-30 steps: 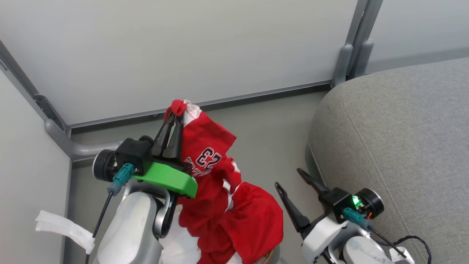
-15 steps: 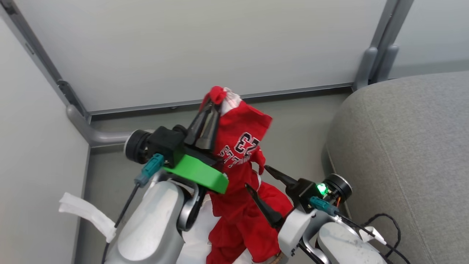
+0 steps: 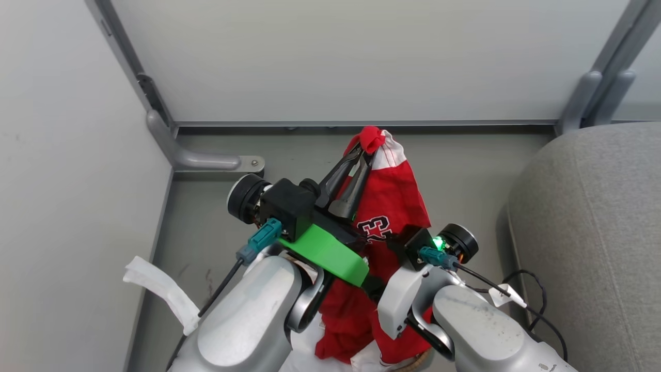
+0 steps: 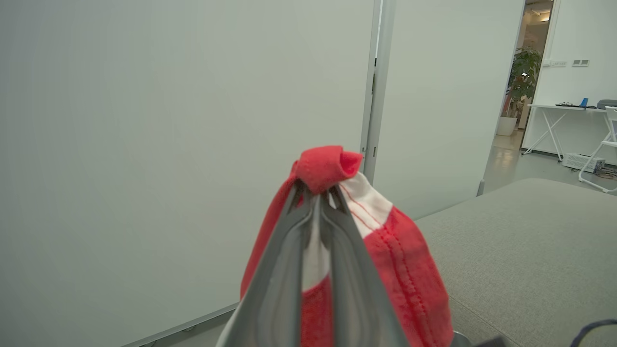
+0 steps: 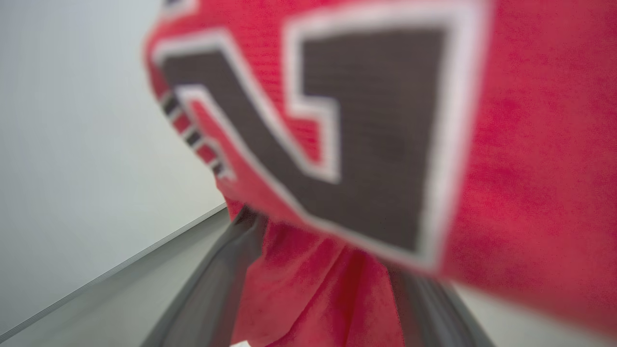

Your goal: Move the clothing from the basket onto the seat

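The red clothing (image 3: 392, 196) with white trim and a number print hangs from my left gripper (image 3: 363, 151), which is shut on its top fold and held high. In the left wrist view the shut fingers (image 4: 284, 284) pinch the red and white fabric (image 4: 400, 250). My right gripper's wrist (image 3: 439, 243) is pressed against the hanging clothing, which hides its fingers. In the right wrist view the right gripper (image 5: 318, 241) is open, with blurred red clothing (image 5: 506, 144) between its spread fingers. A bit of the basket's brown rim (image 3: 413, 362) shows below. The grey seat (image 3: 594, 232) lies to the right.
Pale partition walls stand close ahead and to the left, with a grey post foot (image 3: 206, 160) on the floor. A white strip (image 3: 160, 289) hangs by my left forearm. A black cable (image 3: 526, 289) trails by my right arm. Grey floor separates the basket from the seat.
The camera has turned, shifting the whole picture right. My right gripper has moved left up to the hanging clothing, its open fingers now around the fabric. The left gripper keeps its grip.
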Controlling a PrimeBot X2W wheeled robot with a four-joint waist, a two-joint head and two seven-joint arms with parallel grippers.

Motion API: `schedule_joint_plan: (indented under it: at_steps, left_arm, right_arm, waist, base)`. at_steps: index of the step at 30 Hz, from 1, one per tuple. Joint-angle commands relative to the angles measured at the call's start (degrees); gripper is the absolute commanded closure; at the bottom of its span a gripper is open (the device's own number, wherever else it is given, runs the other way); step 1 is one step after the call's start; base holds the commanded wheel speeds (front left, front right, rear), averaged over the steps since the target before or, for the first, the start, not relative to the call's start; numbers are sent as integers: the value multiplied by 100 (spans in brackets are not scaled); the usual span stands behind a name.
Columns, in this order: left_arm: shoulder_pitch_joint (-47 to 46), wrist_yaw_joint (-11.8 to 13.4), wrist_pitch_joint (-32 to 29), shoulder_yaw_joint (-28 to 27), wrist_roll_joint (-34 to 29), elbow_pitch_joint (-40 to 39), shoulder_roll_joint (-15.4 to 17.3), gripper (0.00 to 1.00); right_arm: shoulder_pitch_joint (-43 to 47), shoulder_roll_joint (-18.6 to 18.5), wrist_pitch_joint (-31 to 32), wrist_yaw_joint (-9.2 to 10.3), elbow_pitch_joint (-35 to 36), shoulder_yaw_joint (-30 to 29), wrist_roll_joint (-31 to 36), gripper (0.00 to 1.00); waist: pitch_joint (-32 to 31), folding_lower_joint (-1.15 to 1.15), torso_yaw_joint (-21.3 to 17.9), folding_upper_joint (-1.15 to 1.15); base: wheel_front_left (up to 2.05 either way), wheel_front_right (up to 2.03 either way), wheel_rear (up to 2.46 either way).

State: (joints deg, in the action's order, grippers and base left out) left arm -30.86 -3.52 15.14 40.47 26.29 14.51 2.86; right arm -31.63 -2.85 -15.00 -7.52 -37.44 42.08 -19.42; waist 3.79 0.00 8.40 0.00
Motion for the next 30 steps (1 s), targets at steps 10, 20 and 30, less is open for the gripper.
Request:
schedule_joint_plan:
  at_steps: [10, 20, 30]
  left_arm:
    - [-128, 155, 1, 105, 126, 23, 12, 100]
    - [18, 170, 0, -150, -34, 111, 15, 15]
    - [492, 34, 0, -928, -621, 399, 62, 0]
  right_arm:
    - [-120, -25, -28, 7, -4, 124, -215, 100]
    - [78, -22, -28, 6, 168, 4, -205, 100]
    - [524, -16, -28, 7, 691, -292, -56, 100]
  waist:
    - [122, 0, 181, 0]
    - [144, 0, -188, 0]
    - [186, 0, -1294, 0]
  base:
    - [0, 0, 0]
    - [0, 0, 0]
    - [0, 0, 0]
